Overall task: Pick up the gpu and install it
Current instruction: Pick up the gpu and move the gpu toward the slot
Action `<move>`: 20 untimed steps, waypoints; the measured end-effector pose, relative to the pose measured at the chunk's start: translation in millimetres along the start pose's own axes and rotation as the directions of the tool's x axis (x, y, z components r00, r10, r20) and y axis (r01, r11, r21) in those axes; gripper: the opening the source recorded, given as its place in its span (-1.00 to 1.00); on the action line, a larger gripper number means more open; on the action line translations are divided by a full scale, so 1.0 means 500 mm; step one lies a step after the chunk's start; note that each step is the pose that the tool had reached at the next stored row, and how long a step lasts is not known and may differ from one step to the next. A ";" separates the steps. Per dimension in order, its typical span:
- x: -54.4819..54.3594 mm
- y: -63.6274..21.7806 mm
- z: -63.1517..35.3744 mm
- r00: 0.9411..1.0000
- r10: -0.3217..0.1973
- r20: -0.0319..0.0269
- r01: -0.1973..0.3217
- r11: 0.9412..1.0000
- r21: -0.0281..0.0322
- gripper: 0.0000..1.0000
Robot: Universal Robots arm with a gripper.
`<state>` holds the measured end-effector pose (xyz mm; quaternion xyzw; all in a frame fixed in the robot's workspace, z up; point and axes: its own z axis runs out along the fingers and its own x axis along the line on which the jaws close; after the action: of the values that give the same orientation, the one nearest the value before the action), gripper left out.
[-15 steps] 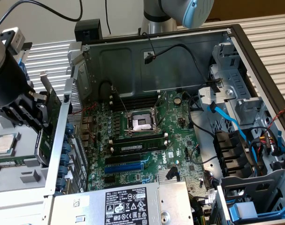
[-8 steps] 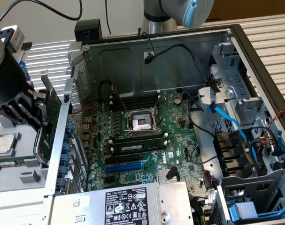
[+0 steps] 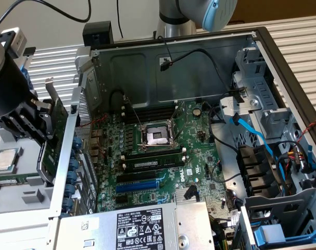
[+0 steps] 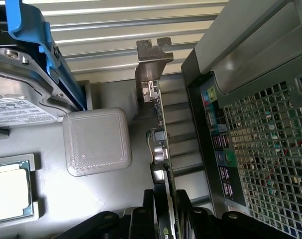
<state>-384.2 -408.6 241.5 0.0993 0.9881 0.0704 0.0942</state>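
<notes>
My gripper (image 3: 41,124) hangs outside the open computer case, at the exterior view's left, shut on the gpu (image 3: 57,127). The green card is held on edge, its silver bracket (image 3: 50,89) sticking up beside the case's perforated rear wall (image 3: 80,125). In the wrist view the gpu (image 4: 160,144) runs edge-on away from my gripper (image 4: 166,214), with the black fingers (image 4: 141,221) pressed on both faces and the bracket (image 4: 153,57) at the far end. The card is above the grey tray, apart from the motherboard (image 3: 199,156).
Inside the case lie the CPU socket (image 3: 156,137), memory sticks, a blue expansion slot (image 3: 139,185) and loose cables. The power supply (image 3: 137,226) sits at the front. On the grey tray (image 4: 106,199) are a processor (image 3: 4,159) and a hard drive with blue carrier (image 4: 21,94).
</notes>
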 end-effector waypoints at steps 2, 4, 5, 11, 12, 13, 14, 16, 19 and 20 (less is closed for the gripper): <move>0.000 0.000 0.000 1.000 0.000 0.000 0.000 1.000 0.000 -0.42; 0.000 0.000 0.000 1.000 0.000 0.000 0.000 1.000 0.000 -0.42; 0.000 0.000 0.000 1.000 0.000 0.000 0.000 1.000 0.000 -0.42; 0.000 0.000 -0.001 1.000 0.000 0.000 0.000 1.000 0.000 -0.42; 0.000 0.000 -0.003 1.000 0.000 0.000 0.000 1.000 0.001 -0.42; -0.001 0.001 -0.005 1.000 0.000 0.000 0.000 1.000 0.000 -0.42; -0.001 0.001 -0.006 1.000 0.000 0.000 0.000 1.000 0.000 -0.42; -0.002 0.002 -0.009 1.000 0.000 0.000 0.000 1.000 0.000 -0.42; -0.002 0.002 -0.009 1.000 0.000 0.000 0.000 1.000 0.000 -0.42; -0.002 0.002 -0.009 1.000 0.000 0.000 0.000 1.000 0.000 -0.42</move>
<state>-384.3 -408.6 246.3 0.0993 0.9881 0.0705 0.0942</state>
